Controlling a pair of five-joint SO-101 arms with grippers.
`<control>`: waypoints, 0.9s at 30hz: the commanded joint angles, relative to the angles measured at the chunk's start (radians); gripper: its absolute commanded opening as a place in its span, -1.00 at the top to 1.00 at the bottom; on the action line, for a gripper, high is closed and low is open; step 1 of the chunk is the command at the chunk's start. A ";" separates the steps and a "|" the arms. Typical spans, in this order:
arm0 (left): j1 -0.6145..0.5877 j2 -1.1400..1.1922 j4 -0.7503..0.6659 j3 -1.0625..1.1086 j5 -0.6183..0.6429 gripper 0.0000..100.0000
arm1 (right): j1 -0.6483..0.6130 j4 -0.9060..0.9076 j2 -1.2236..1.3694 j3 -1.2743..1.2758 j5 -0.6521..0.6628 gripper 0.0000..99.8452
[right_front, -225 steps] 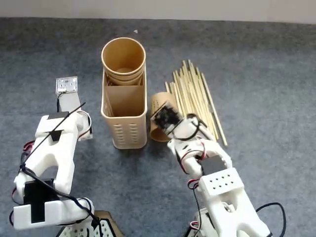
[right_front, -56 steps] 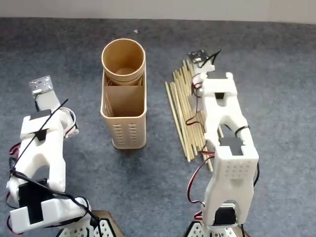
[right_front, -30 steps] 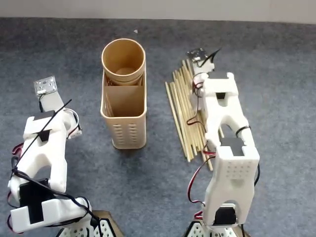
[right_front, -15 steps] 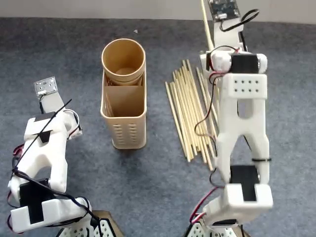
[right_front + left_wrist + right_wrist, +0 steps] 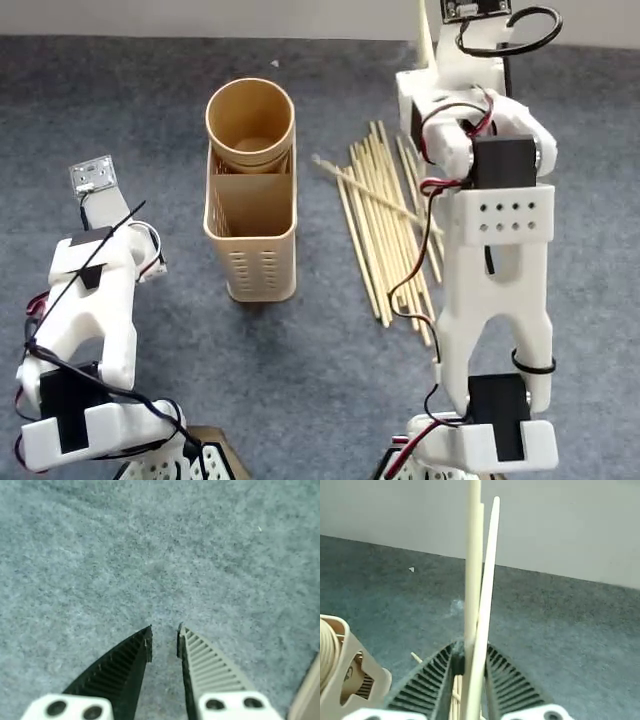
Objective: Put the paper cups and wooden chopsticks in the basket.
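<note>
A cream slotted basket (image 5: 250,250) stands mid-table with stacked paper cups (image 5: 250,120) in its far compartment. Several wooden chopsticks (image 5: 385,235) lie in a loose pile on the carpet to its right, and one chopstick (image 5: 365,188) lies slanted across the pile. My right gripper (image 5: 470,652) is raised above the far end of the pile (image 5: 432,50) and is shut on three chopsticks (image 5: 476,575) that stick out past its fingertips. My left gripper (image 5: 164,630) (image 5: 95,195) hovers over bare carpet left of the basket, open by a narrow gap with nothing in it.
Grey carpet (image 5: 180,380) covers the table and a pale wall runs along the far edge (image 5: 560,525). The basket's near compartment (image 5: 252,205) holds nothing I can see. A basket corner (image 5: 350,675) shows beside the right gripper, and its edge (image 5: 309,692) beside the left.
The right arm has risen from the pile with chopsticks in its gripper and swung toward the far edge. One chopstick now lies slanted across the pile. The left arm has shifted a little to the left.
</note>
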 commanded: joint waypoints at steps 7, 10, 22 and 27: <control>0.019 -0.002 -0.014 -0.002 0.008 0.78 | -0.298 -0.151 -0.295 0.001 -0.087 0.99; 0.018 -0.002 -0.014 -0.002 0.008 0.78 | -0.358 -0.251 -0.357 0.130 -0.087 0.99; 0.015 -0.001 -0.063 0.016 0.006 0.78 | -0.475 -0.908 -0.527 0.900 -0.106 0.99; 0.016 -0.001 -0.063 0.015 0.006 0.78 | -0.492 -0.990 -0.564 0.963 -0.107 0.99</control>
